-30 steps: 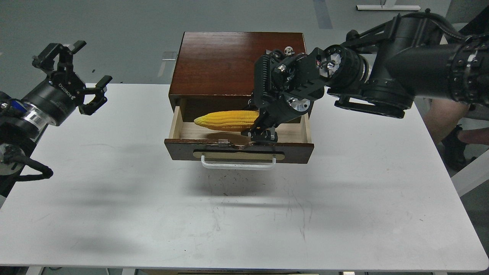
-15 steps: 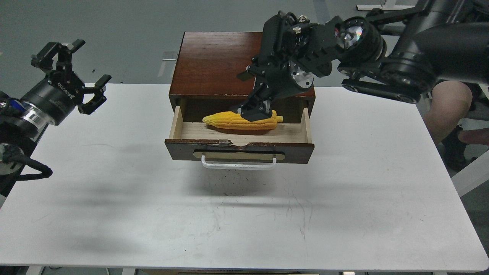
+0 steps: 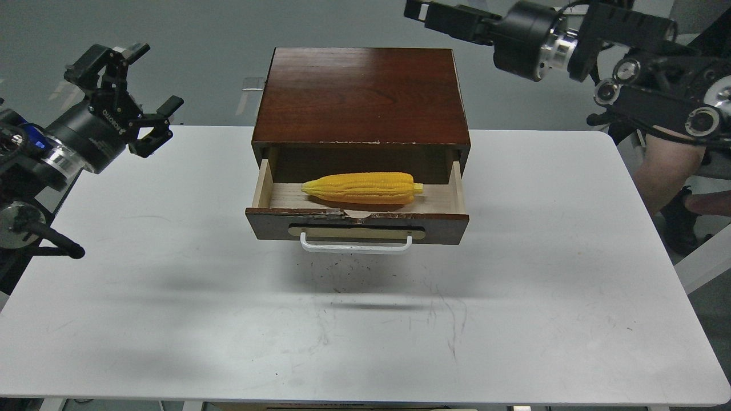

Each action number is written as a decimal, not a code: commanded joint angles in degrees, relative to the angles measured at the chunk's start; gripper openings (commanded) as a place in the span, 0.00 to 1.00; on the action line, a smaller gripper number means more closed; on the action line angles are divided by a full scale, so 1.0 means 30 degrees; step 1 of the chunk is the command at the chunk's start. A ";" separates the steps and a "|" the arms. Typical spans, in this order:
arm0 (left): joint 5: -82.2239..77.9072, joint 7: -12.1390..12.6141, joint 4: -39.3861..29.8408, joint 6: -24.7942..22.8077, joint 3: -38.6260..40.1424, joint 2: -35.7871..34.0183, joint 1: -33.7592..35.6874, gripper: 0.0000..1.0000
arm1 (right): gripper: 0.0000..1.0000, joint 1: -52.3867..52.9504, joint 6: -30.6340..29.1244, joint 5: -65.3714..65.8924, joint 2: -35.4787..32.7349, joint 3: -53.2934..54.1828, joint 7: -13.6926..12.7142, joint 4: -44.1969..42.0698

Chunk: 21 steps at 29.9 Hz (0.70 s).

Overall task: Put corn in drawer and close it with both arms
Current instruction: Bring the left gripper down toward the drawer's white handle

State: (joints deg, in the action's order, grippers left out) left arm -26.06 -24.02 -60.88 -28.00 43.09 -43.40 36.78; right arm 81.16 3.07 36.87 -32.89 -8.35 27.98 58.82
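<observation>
The corn (image 3: 361,188) now lies alone on the floor of the open drawer (image 3: 357,220); the right gripper (image 3: 420,9), which was over it, has let go and lifted away high at the back, its fingers unreadable. The left gripper (image 3: 134,94) hovers spread and empty. Only closing remains.

left arm (image 3: 68,145): black cylindrical body with a silver ring and a blue patch, white lettering on the wrist
left gripper (image 3: 132,85): black skeletal linkage fingers with small silver tips
right arm (image 3: 645,85): black housings at 2 o'clock, silver joint caps, round bolts, black cables
right gripper (image 3: 440,14): black, narrow, mounted past a silver collar; fingers not distinguishable
</observation>
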 commanded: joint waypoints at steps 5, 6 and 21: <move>-0.4110 -0.0811 -0.3957 0.0001 0.0079 0.0054 0.1038 0.98 | 1.00 -0.7708 -0.0203 -0.3551 -0.0609 0.6997 0.0006 -0.2082; -0.4406 -0.0840 -0.4342 0.0001 0.0079 0.0112 0.1068 0.98 | 1.00 -0.8036 -0.0232 -0.3995 -0.0580 0.7118 0.0006 -0.2319; -1.1523 -0.0724 -1.0703 0.0001 -0.0826 0.2863 0.0281 0.48 | 1.00 -1.1906 -0.0232 -0.7690 -0.0345 0.7325 0.0006 -0.5133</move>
State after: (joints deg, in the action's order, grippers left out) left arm -57.31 -26.25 -92.32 -28.01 42.04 -37.01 39.20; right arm 46.24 2.37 13.82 -33.93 13.57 27.99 43.49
